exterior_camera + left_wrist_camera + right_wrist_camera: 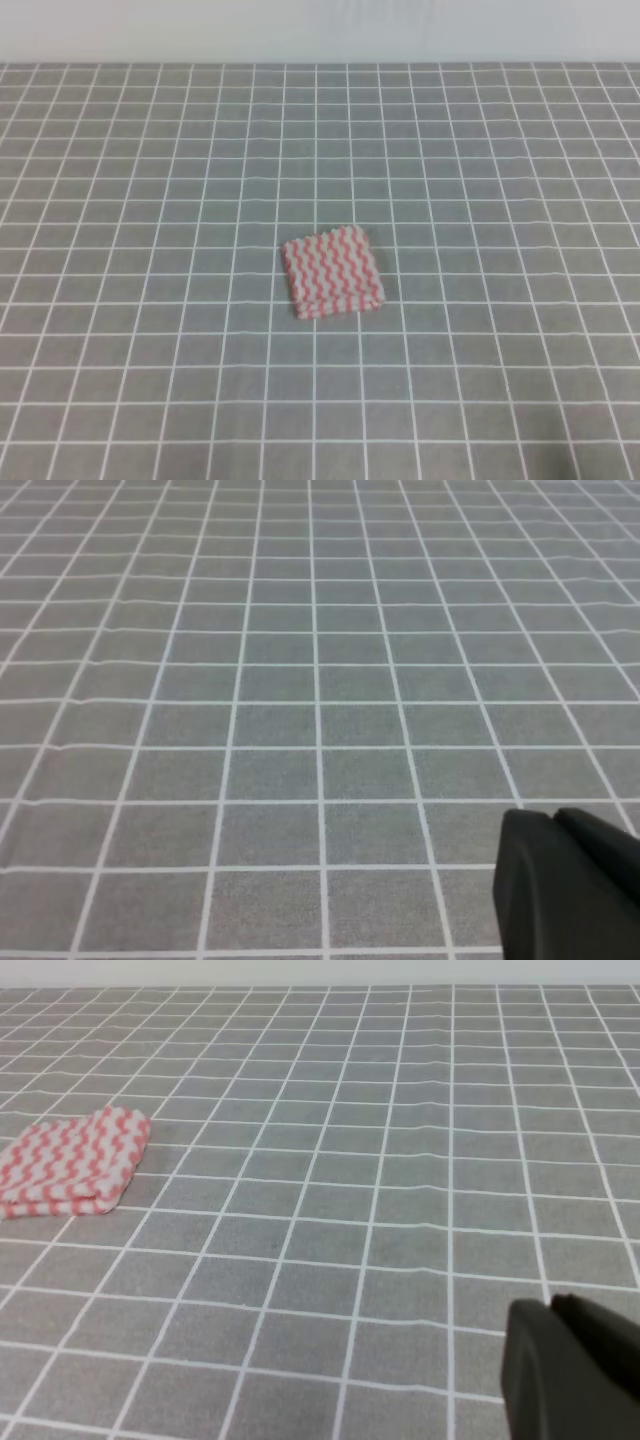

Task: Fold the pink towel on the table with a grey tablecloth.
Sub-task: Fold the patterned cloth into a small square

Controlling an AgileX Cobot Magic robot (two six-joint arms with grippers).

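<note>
The pink towel [332, 272] lies near the middle of the table with a grey tablecloth [150, 150]. It is a small square stack with layered edges along its front and wavy pink-white stripes on top. In the right wrist view the towel [72, 1161] sits flat at the far left. Neither gripper appears in the exterior high view. Of the left gripper, only a black finger [562, 892] shows at the bottom right of its wrist view, over bare cloth. The right wrist view likewise shows one black finger [570, 1370], far to the right of the towel. Nothing is held by either.
The grey gridded cloth [300, 680] fills all views, with faint wrinkles across it [450, 1160]. A pale wall [320, 30] runs along the table's far edge.
</note>
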